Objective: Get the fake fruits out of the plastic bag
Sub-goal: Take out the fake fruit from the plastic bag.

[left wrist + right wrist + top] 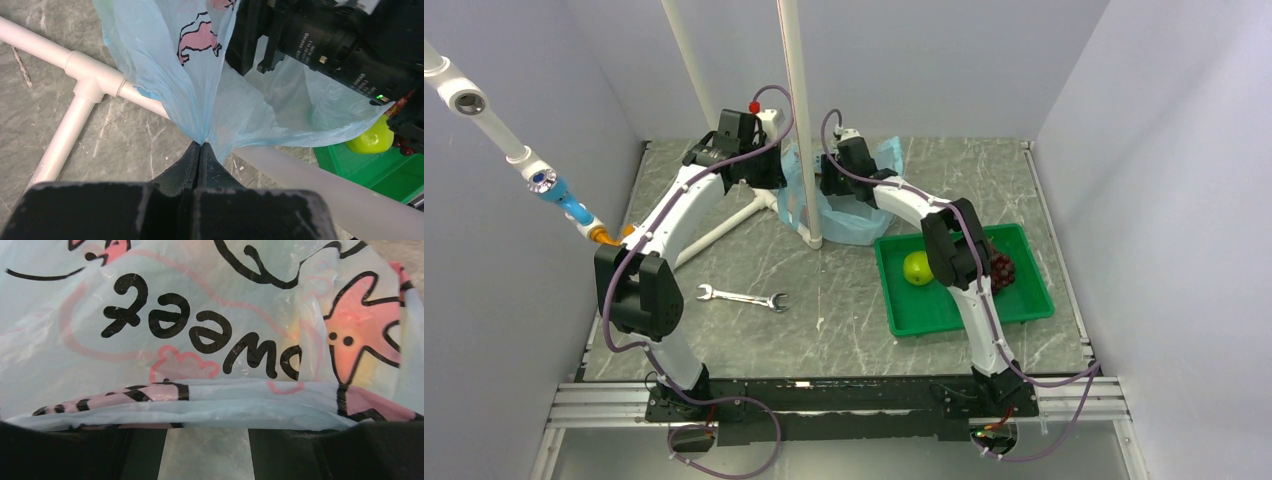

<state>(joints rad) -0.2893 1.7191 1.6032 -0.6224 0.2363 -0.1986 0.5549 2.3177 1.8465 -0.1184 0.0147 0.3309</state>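
Observation:
The light-blue plastic bag (849,222) with pink and black print stands at the back middle of the table, beside the white pole. My left gripper (769,168) is shut on a pinch of the bag's film (201,141) and holds it up. My right gripper (836,186) is at the bag's mouth with its fingers wide apart; the bag's rim (215,402) lies across them and nothing is held. A faint orange-yellow shape (296,332) shows through the film. A green apple (917,268) and a dark grape bunch (1003,270) lie in the green tray (1014,305).
A white pipe stand (799,120) rises right at the bag, with its T-shaped foot (85,95) on the table by my left gripper. A metal wrench (744,297) lies in front of the left arm. Grey walls close in the table on three sides.

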